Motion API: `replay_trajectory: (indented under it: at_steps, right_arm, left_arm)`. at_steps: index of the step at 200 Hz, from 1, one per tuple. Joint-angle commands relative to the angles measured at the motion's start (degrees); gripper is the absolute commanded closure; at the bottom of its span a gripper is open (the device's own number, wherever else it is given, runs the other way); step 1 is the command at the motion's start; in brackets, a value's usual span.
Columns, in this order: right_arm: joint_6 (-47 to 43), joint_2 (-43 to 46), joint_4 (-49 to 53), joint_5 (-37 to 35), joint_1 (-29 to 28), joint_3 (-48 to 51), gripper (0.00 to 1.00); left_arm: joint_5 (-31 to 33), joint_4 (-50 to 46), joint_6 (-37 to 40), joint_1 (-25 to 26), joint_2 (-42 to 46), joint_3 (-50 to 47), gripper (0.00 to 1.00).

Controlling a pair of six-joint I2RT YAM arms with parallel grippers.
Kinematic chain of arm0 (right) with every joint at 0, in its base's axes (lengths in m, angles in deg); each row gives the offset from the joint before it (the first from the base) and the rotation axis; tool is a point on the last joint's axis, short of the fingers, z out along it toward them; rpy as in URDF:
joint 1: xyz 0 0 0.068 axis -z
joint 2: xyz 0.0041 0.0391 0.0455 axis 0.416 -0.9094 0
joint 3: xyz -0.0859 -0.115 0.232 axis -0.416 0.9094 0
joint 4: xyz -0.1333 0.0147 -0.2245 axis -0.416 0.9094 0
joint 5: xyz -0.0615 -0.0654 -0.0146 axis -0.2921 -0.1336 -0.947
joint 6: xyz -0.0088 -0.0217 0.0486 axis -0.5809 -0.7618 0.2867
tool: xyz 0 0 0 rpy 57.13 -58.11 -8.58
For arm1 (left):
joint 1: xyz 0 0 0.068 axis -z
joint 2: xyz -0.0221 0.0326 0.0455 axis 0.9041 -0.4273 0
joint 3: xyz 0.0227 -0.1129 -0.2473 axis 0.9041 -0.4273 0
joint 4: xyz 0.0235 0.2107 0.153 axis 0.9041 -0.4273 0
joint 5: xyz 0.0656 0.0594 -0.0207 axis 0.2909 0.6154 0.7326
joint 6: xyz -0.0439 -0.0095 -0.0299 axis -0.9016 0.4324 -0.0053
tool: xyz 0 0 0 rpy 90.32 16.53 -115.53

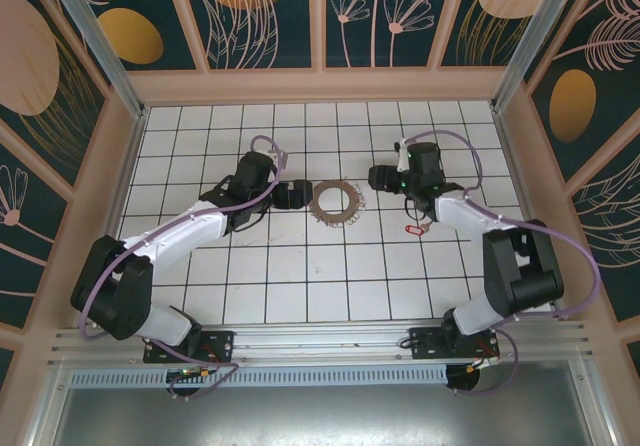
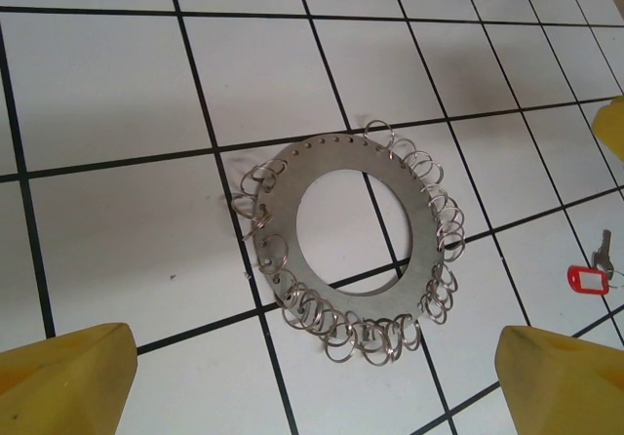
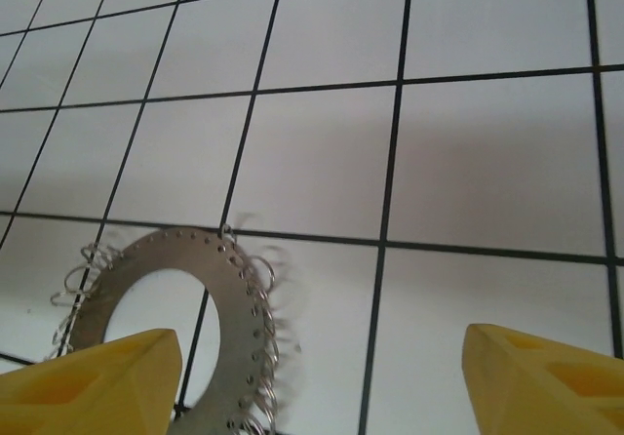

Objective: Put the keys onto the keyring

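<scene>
The keyring, a flat metal disc fringed with small wire rings, lies flat on the white tiled floor between my two grippers. My left gripper sits just left of it, open. In the left wrist view the keyring lies ahead of that gripper, whose yellow fingertips stand wide apart with nothing between them. My right gripper is just right of the ring, open over bare tile, with the keyring by its left fingertip. The keys, one small silver key with a red tag, lie on the floor under the right arm.
Wooden walls enclose the tiled floor on three sides. The right arm's forearm passes above the spot beside the key. The right gripper's yellow tip shows at the right edge of the left wrist view.
</scene>
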Motion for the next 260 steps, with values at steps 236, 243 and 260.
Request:
replay_trajectory:
  at_steps: [236, 243, 260]
  right_arm:
    - [-7.96, -31.32, 18.96, 3.25, -7.41, -32.50, 0.70]
    - [-8.04, -31.45, 19.13, 3.42, -7.42, -32.50, 0.71]
    - [-8.13, -31.66, 19.13, 3.44, -7.64, -32.52, 0.72]
  left_arm:
    - [3.07, 2.01, -1.37, 0.43, 3.84, -2.64, 0.04]
    - [3.07, 2.01, -1.40, 0.46, 3.83, -2.65, 0.04]
    - [3.25, 2.01, -1.43, 0.45, 3.69, -2.57, 0.04]
